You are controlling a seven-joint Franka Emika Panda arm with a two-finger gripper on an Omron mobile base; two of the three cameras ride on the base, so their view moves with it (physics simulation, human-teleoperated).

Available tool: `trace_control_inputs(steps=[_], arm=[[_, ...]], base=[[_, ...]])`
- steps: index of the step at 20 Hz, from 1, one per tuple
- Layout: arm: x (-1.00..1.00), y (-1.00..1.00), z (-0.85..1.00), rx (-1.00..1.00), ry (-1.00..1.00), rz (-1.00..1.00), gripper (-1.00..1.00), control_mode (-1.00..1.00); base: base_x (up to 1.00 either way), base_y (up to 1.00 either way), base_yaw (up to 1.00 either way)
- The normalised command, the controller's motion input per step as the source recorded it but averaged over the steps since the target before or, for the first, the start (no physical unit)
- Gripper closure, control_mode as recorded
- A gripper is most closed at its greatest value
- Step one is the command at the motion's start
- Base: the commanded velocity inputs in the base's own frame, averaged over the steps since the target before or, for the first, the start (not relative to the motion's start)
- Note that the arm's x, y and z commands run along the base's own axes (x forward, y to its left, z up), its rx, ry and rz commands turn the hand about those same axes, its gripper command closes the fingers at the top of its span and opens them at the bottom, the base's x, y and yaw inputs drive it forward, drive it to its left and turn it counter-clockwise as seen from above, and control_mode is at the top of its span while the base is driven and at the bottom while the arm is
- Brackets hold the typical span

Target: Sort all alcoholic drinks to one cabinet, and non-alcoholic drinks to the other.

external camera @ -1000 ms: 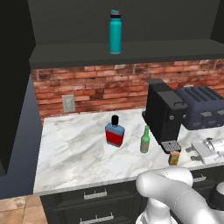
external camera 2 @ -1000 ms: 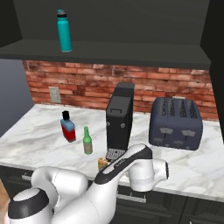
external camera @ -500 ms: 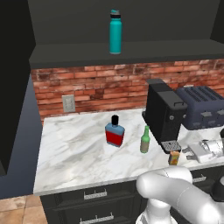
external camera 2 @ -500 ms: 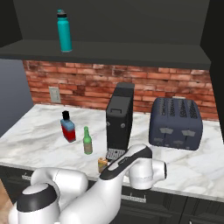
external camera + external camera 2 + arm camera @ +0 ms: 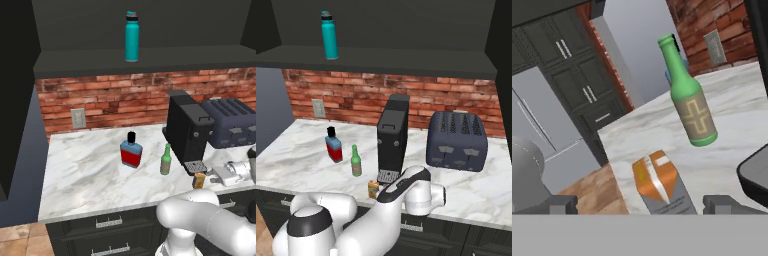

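With fingers spread wide, the tool (image 5: 639,205) faces the orange carton (image 5: 658,184) at bottom centre, ready to advance and pinch it.

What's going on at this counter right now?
The robot arm has its open gripper lined up on the small orange carton at the front of the marble counter; nothing is held. The green bottle and blue flask stand on the counter beside the coffee machine. The teal bottle is up on the shelf.
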Motion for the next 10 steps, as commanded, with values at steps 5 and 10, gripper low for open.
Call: trace_control_inputs(steps=[5,10], arm=[[0.21,0.0,-0.15,0.01,0.01,0.0,-1.0,-1.0],[0.04,0.0,-0.18,0.01,0.0,0.0,-1.0,-1.0]], base=[[0.0,0.0,0.0],[0.0,0.0,0.0]])
